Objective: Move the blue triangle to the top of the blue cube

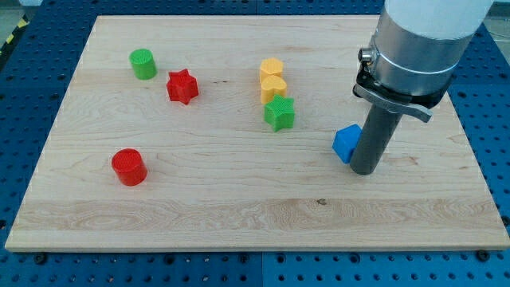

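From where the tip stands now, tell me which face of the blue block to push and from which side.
Only one blue block shows, partly hidden by the rod; no second blue one is visible. My tip sits against its right side. Its open face looks toward the view's left, so I would probably push the right face, from the right.

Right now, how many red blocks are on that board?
2: a red star up left beside the green cylinder, and a red cylinder lower left. The arm might hide others.

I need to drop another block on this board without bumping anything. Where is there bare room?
The whole strip along the view's bottom, below the red cylinder and my tip, is bare. So is the centre, between the red star and green star. It is crowded around the yellow blocks and the blue block.
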